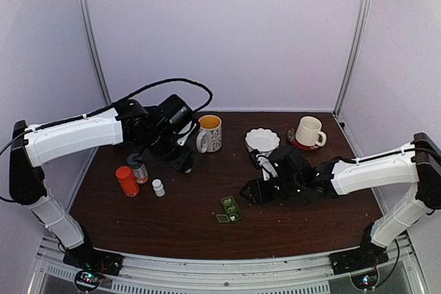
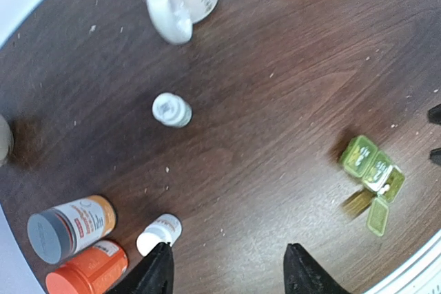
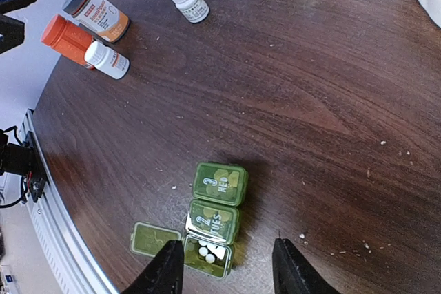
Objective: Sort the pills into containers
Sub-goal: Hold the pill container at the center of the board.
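Three square compartments form the small dark-green plastic pill box (image 3: 216,213) on the dark wooden table (image 3: 310,101), one end lid (image 3: 155,237) open over small white pills (image 3: 207,253). Right gripper (image 3: 224,266) hangs above it, fingers apart, empty; left gripper (image 2: 231,266), likewise spread, hovers near the orange bottle (image 2: 86,275)

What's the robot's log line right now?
left pincer open, empty | right pincer open, near pill box | one lid open, pills inside
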Controlling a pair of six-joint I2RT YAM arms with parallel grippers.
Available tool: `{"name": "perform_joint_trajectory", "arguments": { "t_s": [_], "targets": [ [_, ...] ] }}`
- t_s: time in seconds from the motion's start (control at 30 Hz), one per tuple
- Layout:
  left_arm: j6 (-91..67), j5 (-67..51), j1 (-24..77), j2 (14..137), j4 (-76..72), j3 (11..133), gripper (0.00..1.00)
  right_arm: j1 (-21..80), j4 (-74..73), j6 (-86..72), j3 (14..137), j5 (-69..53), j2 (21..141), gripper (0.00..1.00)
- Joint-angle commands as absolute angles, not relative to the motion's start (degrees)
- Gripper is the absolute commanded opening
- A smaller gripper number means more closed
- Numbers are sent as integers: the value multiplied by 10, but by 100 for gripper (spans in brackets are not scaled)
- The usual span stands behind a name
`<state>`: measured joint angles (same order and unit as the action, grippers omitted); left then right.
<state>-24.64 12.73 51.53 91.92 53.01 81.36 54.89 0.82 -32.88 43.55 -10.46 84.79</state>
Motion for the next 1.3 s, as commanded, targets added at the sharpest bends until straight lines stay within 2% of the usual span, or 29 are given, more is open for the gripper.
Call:
{"name": "perform_joint_trajectory", "arguments": {
  "t_s": [0.0,0.03,0.07,0.1,0.17,0.33,0.47,0.6,0.77,1.0,1.27],
  "targets": [
    [-242,172,528,895,456,818,62,551,49,-358,424,-139,873,48],
    [-246,162,528,887,437,805,67,551,57,-362,422,-145,879,47],
    [-256,153,528,880,417,791,90,551,65,-366,420,-149,883,47],
    [-274,145,526,872,399,774,97,551,73,-368,419,-154,889,47],
    [-289,57,505,867,343,734,98,551,81,-371,423,-161,901,47],
    [-304,17,488,870,289,686,96,551,100,-383,428,-176,924,45],
    [-306,-29,488,876,263,667,88,551,114,-392,427,-185,945,43],
    [-305,-52,490,897,264,670,81,553,144,-408,416,-194,964,40],
    [-301,-58,506,920,268,687,81,556,173,-421,401,-201,969,40],
    [-311,-85,519,984,280,715,72,571,201,-431,408,-217,986,39],
    [-312,-138,523,1038,265,729,67,577,196,-428,412,-206,989,38]
  ]
}}
